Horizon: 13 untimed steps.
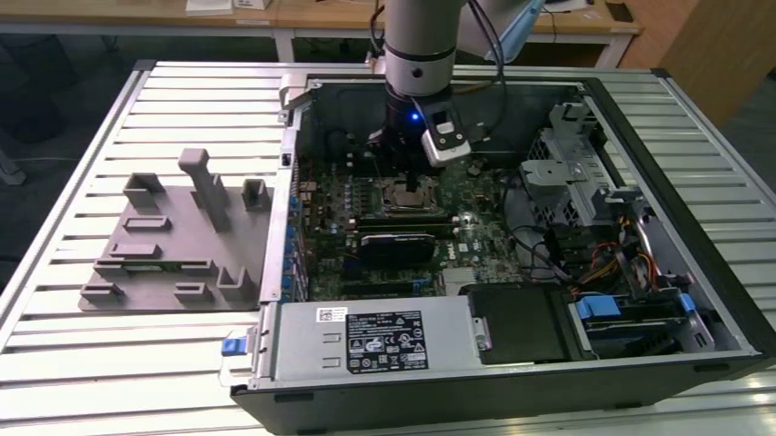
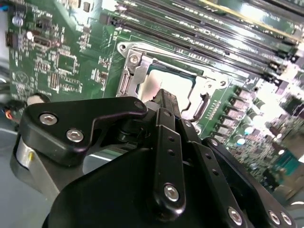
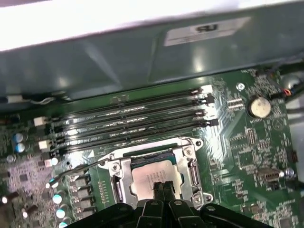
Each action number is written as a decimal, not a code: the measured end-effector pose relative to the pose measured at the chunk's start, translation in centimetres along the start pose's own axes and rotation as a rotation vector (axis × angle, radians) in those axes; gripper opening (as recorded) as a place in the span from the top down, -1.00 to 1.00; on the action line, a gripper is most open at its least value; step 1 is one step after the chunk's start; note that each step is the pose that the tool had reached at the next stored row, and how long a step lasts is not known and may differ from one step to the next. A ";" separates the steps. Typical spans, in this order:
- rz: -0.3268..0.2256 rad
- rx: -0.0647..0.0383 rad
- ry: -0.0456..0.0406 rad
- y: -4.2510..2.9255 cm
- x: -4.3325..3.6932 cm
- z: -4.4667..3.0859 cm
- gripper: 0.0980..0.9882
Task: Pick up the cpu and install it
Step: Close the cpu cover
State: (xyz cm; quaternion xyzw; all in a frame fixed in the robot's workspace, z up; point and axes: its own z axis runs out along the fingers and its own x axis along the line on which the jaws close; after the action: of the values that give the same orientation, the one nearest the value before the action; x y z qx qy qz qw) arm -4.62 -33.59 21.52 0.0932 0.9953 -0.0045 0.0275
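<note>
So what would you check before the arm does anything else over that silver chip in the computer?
1. Small square silver-topped cpu lying within the metal socket frame: ok.
2. Black gripper positioned above the cpu: ok.
3. Gripper shut, holding nothing: ok.
4. Gripper touching the cpu: cannot tell.
5. Cpu seated flat: cannot tell.

The slatted table (image 1: pixel 85 363) carries an open computer case (image 1: pixel 485 397) beside a grey fixture tray (image 1: pixel 164 247).
</note>
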 end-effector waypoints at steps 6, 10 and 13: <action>-0.099 -0.005 -0.0004 0.00 0.00 0.03 0.98; -0.129 -0.007 -0.0006 -0.01 0.03 0.07 0.98; -0.130 -0.007 -0.0005 -0.06 0.30 0.12 0.98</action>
State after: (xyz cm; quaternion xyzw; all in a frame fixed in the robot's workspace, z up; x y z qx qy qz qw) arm -4.92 -33.59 21.38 0.0285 0.9992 -0.0029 0.0277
